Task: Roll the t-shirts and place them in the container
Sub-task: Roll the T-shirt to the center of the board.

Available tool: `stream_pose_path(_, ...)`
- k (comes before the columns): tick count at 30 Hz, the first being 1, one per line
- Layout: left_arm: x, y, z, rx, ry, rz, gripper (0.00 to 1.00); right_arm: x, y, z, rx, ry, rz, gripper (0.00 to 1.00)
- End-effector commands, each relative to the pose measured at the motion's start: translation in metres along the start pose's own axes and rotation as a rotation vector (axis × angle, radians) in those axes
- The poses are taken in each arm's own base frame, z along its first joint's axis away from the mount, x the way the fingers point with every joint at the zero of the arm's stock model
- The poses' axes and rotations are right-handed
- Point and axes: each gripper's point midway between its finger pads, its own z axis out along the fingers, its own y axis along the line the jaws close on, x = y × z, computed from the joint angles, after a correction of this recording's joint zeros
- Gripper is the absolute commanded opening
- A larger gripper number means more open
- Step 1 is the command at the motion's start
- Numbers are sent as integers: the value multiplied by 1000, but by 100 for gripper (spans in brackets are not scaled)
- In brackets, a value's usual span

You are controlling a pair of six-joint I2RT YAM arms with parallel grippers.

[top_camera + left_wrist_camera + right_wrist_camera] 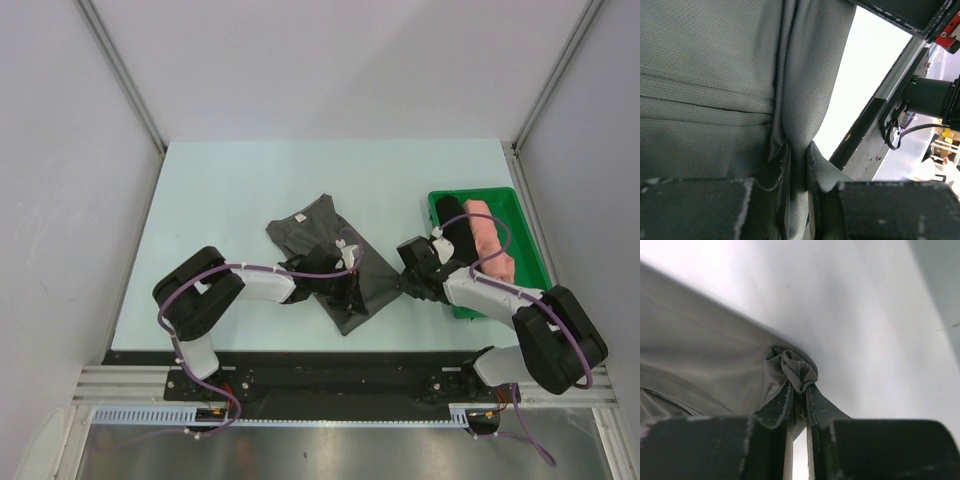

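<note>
The dark charcoal grey t-shirt (322, 240) lies folded on the table, its white neck label at the far left corner. My left gripper (352, 292) is shut on a fold of this shirt (795, 120) near its front edge. My right gripper (402, 285) is shut on the shirt's bunched right corner (797, 369). The salmon pink t-shirt (488, 240) and the black t-shirt (458, 222) lie rolled in the green tray (522, 225) at the right.
The green tray stands close behind my right arm. Grey walls with metal posts enclose the table on three sides. The black front rail (865, 120) runs just beside the shirt's near corner.
</note>
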Motion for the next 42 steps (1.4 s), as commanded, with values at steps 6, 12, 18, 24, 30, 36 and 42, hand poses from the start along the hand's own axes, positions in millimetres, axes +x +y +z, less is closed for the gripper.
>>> stream_pose_path(6,-9,-6,-5,0,-21,69,29,-9,-15,7,176,6,-14,0)
stream_pose_path(12,-20,-12,-20,-36,-90,160,52,-8,-19,11,278,22,-74,0)
stream_pose_path(18,-46,-21,-48,-228,-263,331,61,-5,-21,14,308,33,-97,0)
stream_pose_path(24,-50,-35,-57,-405,-342,547,63,-4,-21,16,335,43,-116,0)
stream_pose_path(30,-42,-44,-44,-624,-367,741,73,-2,-22,18,348,53,-122,0)
stream_pose_path(36,-27,-47,-18,-709,-340,841,75,1,-25,20,359,64,-134,0)
stream_pose_path(42,-27,-29,-10,-805,-329,846,75,2,-26,20,359,68,-132,0)
